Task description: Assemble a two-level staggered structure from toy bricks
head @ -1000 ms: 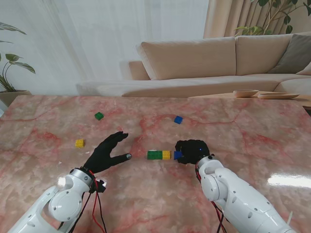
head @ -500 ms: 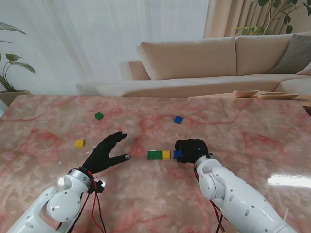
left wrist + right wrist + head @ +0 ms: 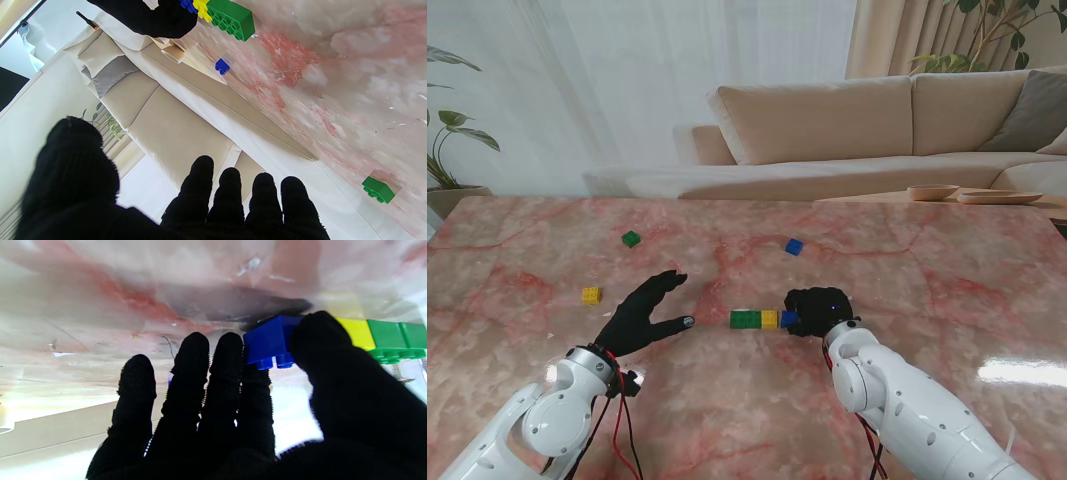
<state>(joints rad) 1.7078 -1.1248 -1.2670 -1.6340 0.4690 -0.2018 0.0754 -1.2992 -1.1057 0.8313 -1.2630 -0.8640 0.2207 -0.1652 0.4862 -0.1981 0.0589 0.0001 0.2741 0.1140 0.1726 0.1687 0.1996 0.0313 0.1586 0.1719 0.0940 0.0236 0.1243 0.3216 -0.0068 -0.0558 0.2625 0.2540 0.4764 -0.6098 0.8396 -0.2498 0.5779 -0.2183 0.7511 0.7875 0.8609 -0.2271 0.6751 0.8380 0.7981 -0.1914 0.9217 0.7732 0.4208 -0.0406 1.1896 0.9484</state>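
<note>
Now right hand (image 3: 819, 311) pinches blue brick (image 3: 270, 340) (beside yellow brick (image 3: 357, 333)); left hand (image 3: 639, 318) splayed.

A pink-veined marble table top (image 3: 947, 290) fills the foreground. Behind its far edge stands a long beige fabric sofa (image 3: 847, 125) with a grey cushion (image 3: 1035, 112) at its right end. Sheer white curtains (image 3: 627, 70) hang behind, a leafy green houseplant (image 3: 447, 140) at the left. Shallow wooden dishes (image 3: 972, 193) rest near the sofa.

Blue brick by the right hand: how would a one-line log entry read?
right hand: shut on blue brick | brick: beside yellow brick, green brick | left hand: open
</note>
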